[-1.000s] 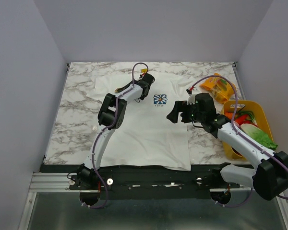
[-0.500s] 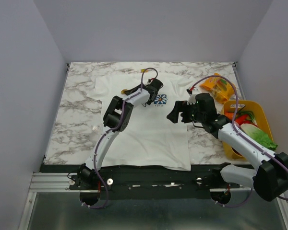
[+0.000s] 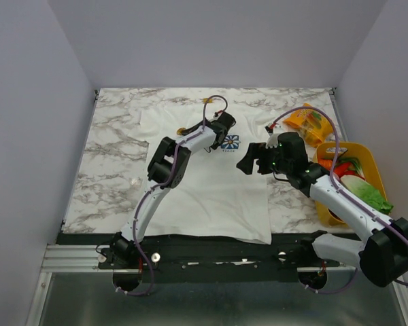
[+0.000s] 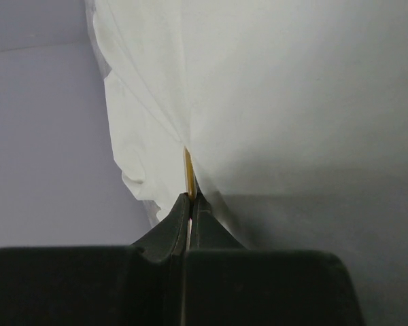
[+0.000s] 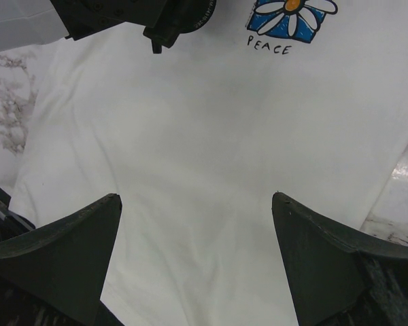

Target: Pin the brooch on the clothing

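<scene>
So starting on the left, there's just bare marble table [image 3: 109, 156], and then the white T-shirt [image 3: 204, 183] spread flat across the middle. The left arm is stretched way out over it, with the left gripper [image 3: 224, 127] down at the chest, its fingertips well to the left of the blue flower emblem [image 3: 230, 142]. The left wrist cam is the useful one here. The left gripper's fingers are clamped tight together on a thin gold sliver, which I'm pretty sure is the brooch [image 4: 188, 173] seen edge-on. It's poking up right where the shirt fabric bunches into a fold, touching the cloth. What I can't tell is whether the pin has actually gone through the fabric or is just pressed against it, since the fold hides that bit. Moving right, the right gripper [image 3: 248, 161] hangs over the shirt's right side just below the emblem. Its fingers are spread wide with nothing in them, and its own cam shows only plain shirt between them, plus the emblem with PEACE printed under it up top. Further right, an orange snack packet [image 3: 306, 122] and a yellow basket [image 3: 350, 145] of veggies sit off the shirt, not involved. Progress-wise I'd call it past halfway. The brooch is in the gripper and at the shirt, so the fetching part looks done. What's left is getting it properly fastened and then letting go, maybe with the right gripper holding the cloth down. I wouldn't count it as pinned yet.
</scene>
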### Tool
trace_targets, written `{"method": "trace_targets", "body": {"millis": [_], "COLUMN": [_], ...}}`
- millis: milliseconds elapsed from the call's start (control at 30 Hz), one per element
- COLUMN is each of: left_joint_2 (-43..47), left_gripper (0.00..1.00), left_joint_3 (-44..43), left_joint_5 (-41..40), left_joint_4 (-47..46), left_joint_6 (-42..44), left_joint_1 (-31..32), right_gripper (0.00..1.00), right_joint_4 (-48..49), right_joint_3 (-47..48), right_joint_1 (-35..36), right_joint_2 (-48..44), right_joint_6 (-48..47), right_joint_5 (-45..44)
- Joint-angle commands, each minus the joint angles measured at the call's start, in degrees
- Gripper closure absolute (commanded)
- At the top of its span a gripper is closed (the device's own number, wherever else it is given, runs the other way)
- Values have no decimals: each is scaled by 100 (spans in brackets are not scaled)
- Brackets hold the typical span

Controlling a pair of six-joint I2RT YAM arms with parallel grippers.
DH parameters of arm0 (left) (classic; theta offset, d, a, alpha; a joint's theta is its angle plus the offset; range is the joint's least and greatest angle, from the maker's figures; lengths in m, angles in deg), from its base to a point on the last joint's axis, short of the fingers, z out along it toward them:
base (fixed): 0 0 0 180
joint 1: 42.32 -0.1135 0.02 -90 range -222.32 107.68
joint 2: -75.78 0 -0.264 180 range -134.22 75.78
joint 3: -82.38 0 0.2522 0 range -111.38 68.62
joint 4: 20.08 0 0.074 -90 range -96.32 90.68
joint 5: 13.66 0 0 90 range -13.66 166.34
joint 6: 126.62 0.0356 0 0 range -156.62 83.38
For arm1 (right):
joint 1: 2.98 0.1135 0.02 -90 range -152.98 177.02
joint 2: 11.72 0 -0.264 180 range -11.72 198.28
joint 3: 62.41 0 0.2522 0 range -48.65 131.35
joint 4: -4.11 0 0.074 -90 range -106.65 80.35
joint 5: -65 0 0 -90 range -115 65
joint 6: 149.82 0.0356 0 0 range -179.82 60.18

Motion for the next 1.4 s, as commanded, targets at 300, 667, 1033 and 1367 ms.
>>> {"method": "trace_targets", "body": {"millis": [300,667,1033,1367], "left_joint_2": [989,1991,2712,3379], "left_gripper": [100,100,100,100], "left_joint_3": [14,1190,2263,3019], "left_joint_5": [2131,3451,4515,5403], "left_joint_4": [3,-717,-1753,-2492], "left_joint_6": [-1099,-1680,-1917,-2259], "left_joint_1": [42,-406,-600,-1013], "right_gripper": [1,1,2,5], "right_joint_4": [-141,298,1010,1538], "right_joint_3": [207,163,962,1920], "right_joint_1": [-40,-49,-49,-49], "right_joint_2": [-138,240,1698,3315], "right_joint_6": [94,102,269,542], "right_joint_5": [-236,194,590,941]}}
